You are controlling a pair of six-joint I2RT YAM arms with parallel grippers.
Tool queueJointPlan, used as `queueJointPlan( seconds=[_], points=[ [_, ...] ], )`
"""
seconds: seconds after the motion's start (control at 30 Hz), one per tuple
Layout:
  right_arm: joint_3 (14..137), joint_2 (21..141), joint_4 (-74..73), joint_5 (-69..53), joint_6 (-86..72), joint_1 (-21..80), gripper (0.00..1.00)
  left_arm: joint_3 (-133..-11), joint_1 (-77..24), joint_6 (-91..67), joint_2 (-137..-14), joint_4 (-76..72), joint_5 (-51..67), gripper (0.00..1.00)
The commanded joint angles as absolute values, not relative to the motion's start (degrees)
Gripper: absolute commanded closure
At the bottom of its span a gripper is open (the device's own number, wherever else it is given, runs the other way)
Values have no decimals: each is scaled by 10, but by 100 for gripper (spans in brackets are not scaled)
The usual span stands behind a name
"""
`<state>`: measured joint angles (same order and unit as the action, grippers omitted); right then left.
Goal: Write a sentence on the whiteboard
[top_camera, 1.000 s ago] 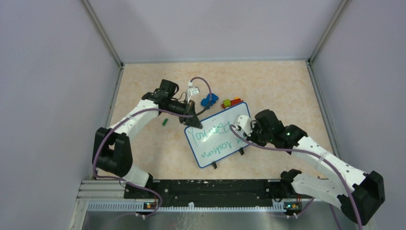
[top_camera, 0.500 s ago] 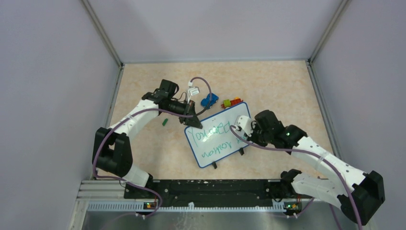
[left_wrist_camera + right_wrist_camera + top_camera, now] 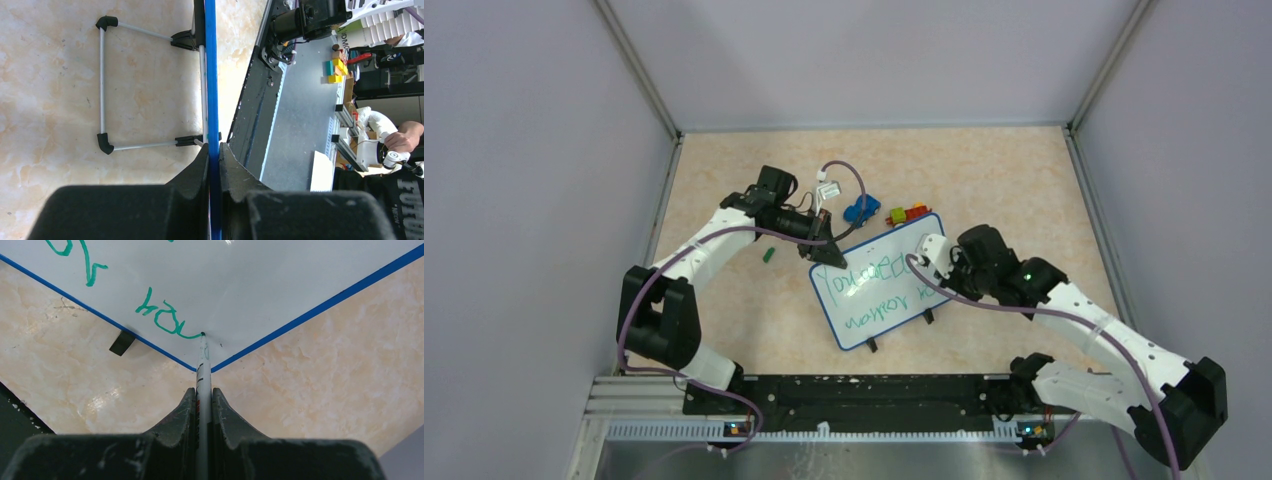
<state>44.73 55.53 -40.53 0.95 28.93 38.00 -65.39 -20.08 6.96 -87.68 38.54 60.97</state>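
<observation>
Right gripper (image 3: 202,392) edged slightly farther along the flat white blue-rimmed whiteboard (image 3: 250,285) — jaws pinched on a thin white marker (image 3: 202,357), tip touching the board at the green handwritten sentence (image 3: 162,320). Left gripper (image 3: 213,150) clamps the board's far corner rim.

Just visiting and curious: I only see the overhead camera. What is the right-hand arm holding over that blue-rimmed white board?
Observer: A thin white marker pen, clamped in the right jaws; its tip touches the blue-rimmed white board at the end of a green handwritten stroke, near a corner.
Visitor: Is the other arm just resting?
Observer: No, the left jaws are shut on the board's blue rim, seen edge-on.
Visitor: Anything behind the board?
Observer: A thin grey wire frame with black corner pieces sticks out to one side of it.
</observation>
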Motion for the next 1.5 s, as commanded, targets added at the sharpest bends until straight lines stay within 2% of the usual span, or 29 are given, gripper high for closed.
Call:
queueJointPlan(
  seconds=[0.0, 0.4, 0.73, 1.17, 1.47],
  points=[
    [442, 561, -373, 21, 299, 372, 100, -652, -207, 82, -888, 376, 595, 100],
    [422, 558, -400, 27, 315, 370, 100, -654, -207, 83, -890, 376, 594, 100],
    [470, 562, -376, 53, 301, 358, 100, -654, -206, 82, -889, 377, 595, 100],
    [504, 553, -417, 3, 296, 357, 100, -652, -206, 83, -888, 377, 595, 100],
    [468, 516, -464, -4, 310, 357, 100, -649, -207, 81, -888, 372, 596, 100]
  ],
)
